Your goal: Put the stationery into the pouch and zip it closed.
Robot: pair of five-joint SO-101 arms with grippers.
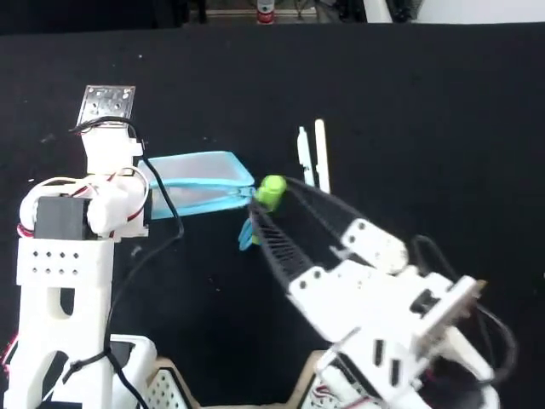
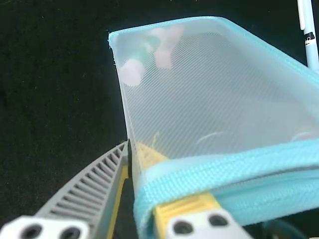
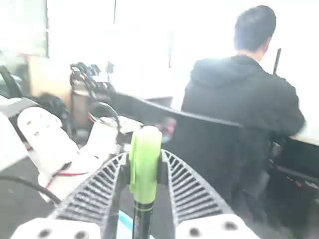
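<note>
High view shows the right pincer (image 1: 269, 199) clamped on the green marker (image 1: 272, 187), just beside the pouch (image 1: 197, 170).

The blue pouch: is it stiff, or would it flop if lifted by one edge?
Probably floppy: the pouch is thin see-through mesh, so it would likely sag from the left pincer pinching its edge. It looks light, with few pale items inside, so a push would probably slide it.
</note>
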